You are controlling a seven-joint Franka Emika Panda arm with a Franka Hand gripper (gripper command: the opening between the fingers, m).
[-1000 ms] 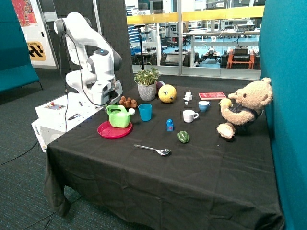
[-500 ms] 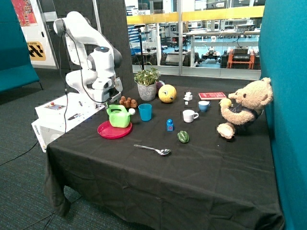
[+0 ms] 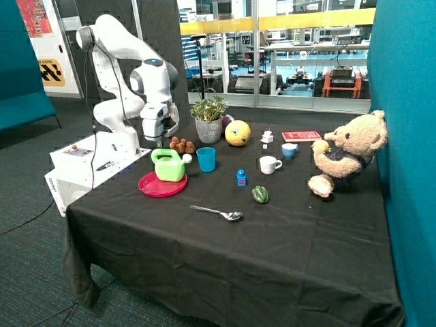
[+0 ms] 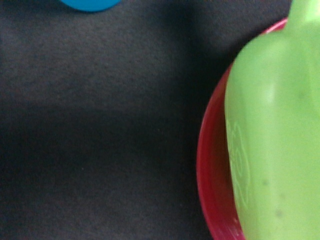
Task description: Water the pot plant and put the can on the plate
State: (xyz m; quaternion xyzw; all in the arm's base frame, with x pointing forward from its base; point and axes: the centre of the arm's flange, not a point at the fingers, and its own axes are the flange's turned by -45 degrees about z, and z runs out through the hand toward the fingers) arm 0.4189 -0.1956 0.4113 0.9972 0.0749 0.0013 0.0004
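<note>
The can (image 3: 169, 165) sits upright on the plate (image 3: 151, 187), its white-tipped spout pointing right toward the blue cup (image 3: 206, 159). You will find the plate near the left edge of the bench (image 3: 272, 238), on the black cloth. In the wrist view the can (image 4: 272, 130) fills one side, with the red rim of the plate (image 4: 210, 170) curving beneath it and bare cloth alongside.

Your end effector (image 3: 157, 138) hangs above and just behind the can, clear of it, with nothing in its grip. You cannot tell from either view how far its fingers are parted.

Behind the can stands a cluster of small brown pieces (image 3: 181, 144), and further back the pot plant (image 3: 208, 119), with the yellow plush toy (image 3: 237, 133) just right of it. Moving right you see a white mug (image 3: 269, 164), a small blue bottle (image 3: 241, 178) and the green pepper (image 3: 259, 195). A spoon (image 3: 218, 212) lies nearer the front edge. A teddy bear (image 3: 346, 151) sits at the far right.
</note>
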